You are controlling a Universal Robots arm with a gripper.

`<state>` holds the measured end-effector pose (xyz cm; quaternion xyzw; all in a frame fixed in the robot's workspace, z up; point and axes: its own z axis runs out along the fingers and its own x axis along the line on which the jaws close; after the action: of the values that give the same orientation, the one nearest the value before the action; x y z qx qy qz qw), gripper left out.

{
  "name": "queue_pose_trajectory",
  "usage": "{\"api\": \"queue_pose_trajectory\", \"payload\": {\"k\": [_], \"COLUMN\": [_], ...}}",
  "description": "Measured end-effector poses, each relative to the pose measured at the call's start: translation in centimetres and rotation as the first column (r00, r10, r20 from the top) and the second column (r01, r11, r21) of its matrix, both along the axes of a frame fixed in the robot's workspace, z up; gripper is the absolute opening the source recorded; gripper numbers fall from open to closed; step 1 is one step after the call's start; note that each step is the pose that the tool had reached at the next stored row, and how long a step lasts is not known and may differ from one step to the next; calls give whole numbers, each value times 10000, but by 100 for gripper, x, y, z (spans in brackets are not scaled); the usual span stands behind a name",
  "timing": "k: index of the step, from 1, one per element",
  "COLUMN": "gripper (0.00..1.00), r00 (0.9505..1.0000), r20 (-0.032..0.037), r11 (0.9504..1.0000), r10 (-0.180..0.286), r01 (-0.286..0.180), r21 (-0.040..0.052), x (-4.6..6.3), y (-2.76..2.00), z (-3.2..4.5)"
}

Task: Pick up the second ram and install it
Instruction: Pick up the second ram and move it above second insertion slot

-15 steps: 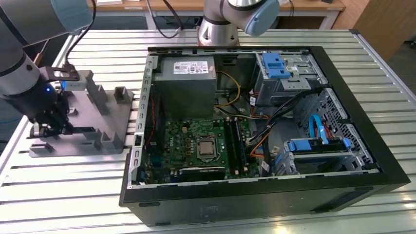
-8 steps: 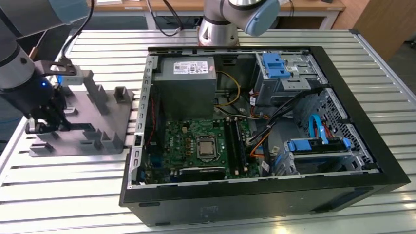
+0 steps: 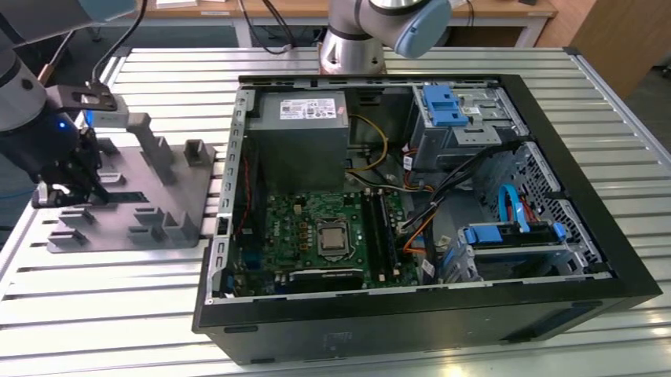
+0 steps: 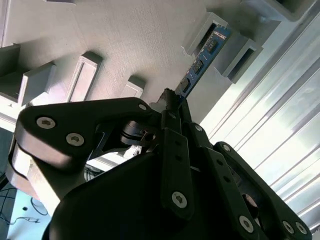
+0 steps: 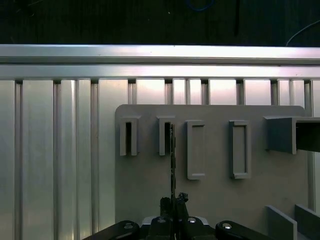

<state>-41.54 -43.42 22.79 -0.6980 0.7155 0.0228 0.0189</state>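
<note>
Second wrist view: second ram (image 4: 201, 61) in the closed hand (image 4: 172, 101)

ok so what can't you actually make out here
Second wrist view: the near end of the memory stick is hidden behind the gripper.
First wrist view: the stick is edge-on, so its faces are hidden.
Exterior view: the slots on the board in the case are too small to tell whether one is already filled.

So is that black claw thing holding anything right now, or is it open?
Gripper: closed on the near end of the thin flat bluish circuit-board memory stick, whose far end sits between the grey plastic fixture blocks.
</note>
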Motion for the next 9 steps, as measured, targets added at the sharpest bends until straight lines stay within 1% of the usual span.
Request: {"api": "queue_pose_trajectory", "payload": {"k": [9], "gripper": [14], "r00": [10000], "r20": [-1], "r11": [10000], "r10": [0], "r01": [0], "r21": [1], "x": [0], "y": [0], "z": [142]}}
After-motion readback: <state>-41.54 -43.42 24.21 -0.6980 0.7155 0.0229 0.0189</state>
